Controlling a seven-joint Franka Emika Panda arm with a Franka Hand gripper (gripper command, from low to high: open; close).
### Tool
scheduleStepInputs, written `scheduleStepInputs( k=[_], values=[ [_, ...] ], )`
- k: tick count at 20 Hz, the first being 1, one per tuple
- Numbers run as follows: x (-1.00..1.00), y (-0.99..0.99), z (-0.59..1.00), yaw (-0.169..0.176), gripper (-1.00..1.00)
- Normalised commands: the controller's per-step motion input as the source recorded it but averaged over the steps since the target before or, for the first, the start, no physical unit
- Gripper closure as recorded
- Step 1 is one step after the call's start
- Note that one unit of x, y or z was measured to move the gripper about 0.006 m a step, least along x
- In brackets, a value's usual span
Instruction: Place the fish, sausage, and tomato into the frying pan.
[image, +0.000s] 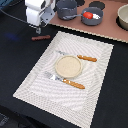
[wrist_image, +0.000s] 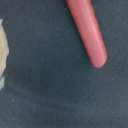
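Reddish-brown sausage (image: 41, 37) is lying on the dark table (image: 15, 65) beneath the hovering gripper (image: 39, 27), whose jaw state cannot be told. Tomato (image: 88, 15) is sitting inside the frying pan (image: 97, 19); the wrist view is showing the sausage (wrist_image: 89, 32) close up.

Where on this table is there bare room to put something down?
Free: the placemat's striped corners around the plate, and the dark cloth below the sausage. Crowded: the tan board with pot, frying pan and bowl.

White arm (image: 37, 10) at the exterior view's upper left, wrist pointing down, fingers' spread unclear
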Motion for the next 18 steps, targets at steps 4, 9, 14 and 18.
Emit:
scheduleStepInputs(
  k=[4,9,14,18],
  values=[
    [-0.03,-0.41,0.01,0.140,-1.00],
    [0.03,-0.39,-0.02,0.100,-1.00],
    [-0.20,-0.11,-0.37,0.085,-1.00],
    [-0.25,-0.04,-0.38,0.080,-1.00]
  ],
)
